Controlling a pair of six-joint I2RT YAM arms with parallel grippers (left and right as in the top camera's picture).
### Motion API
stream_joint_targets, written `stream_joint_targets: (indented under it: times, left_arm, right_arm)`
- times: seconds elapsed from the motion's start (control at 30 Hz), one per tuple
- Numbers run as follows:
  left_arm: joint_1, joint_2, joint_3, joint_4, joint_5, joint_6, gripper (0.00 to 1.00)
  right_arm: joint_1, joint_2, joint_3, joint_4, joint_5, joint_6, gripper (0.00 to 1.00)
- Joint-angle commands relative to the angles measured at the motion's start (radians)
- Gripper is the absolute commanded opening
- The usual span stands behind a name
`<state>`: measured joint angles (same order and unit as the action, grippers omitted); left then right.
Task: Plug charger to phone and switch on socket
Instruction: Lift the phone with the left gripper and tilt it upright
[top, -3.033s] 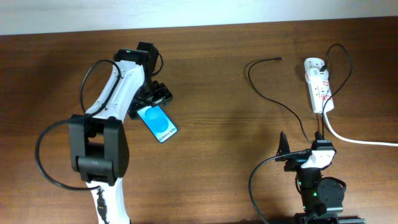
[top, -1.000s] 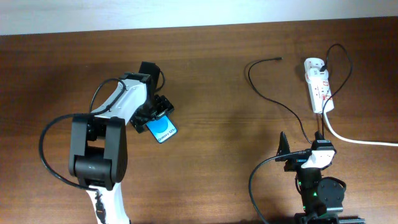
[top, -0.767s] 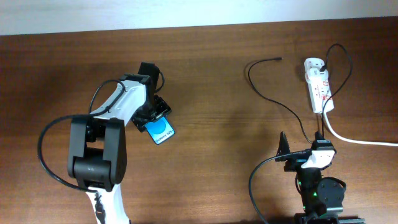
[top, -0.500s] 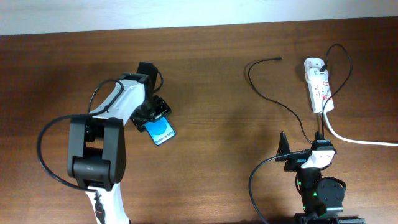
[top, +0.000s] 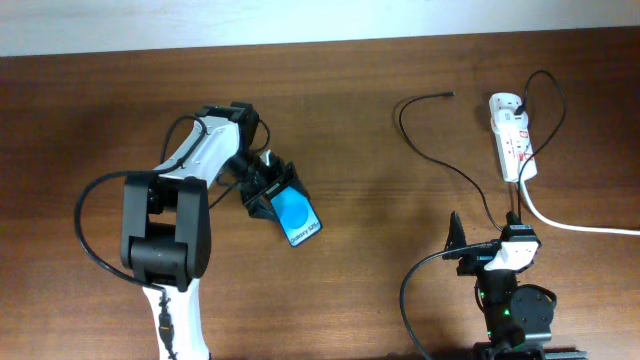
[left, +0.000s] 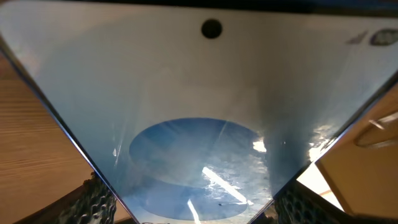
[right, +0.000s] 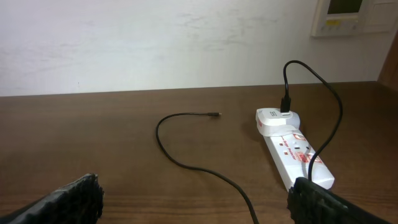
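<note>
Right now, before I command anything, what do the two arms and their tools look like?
Left arm: white shells, chunky black joint housings, a thin black cable looping alongside. Left tool: black, with knobbly black pads. Right arm: black base with a green light, white upper section, black cable loop. Right tool: black, same textured pads. No readable markings.

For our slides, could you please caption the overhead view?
Left end effector holds the slim blue-screened phone; the thin black charger cable lies loose beside the white power strip.

Left pincer (top: 265, 190) clamped, right pincer (right: 194, 202) spread
</note>
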<state>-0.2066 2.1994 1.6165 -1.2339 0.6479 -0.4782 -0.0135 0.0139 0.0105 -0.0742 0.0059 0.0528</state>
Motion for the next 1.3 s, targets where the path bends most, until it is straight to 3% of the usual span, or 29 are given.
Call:
stream_joint_targets:
  times: [0.0,0.13,0.47,1.27]
  left_arm:
    - [0.0,-0.001,0.026,-0.021,0.14,0.04,0.59]
    - [0.0,-0.001,0.026,-0.037,0.337,0.091,0.58]
    - [0.0,-0.001,0.026,-0.093,0.599,0.17,0.57]
    - [0.0,-0.001,0.026,-0.088,0.613,0.17,0.59]
  right_arm:
    - [-0.006,-0.008,-0.005,-0.005,-0.002,0.003,0.98]
    - [-0.006,-0.008,-0.005,-0.005,-0.002,0.003,0.98]
    - [-0.006,-0.008,-0.005,-0.005,-0.002,0.003,0.99]
    - [-0.006,-0.008,-0.005,-0.005,-0.002,0.003,0.98]
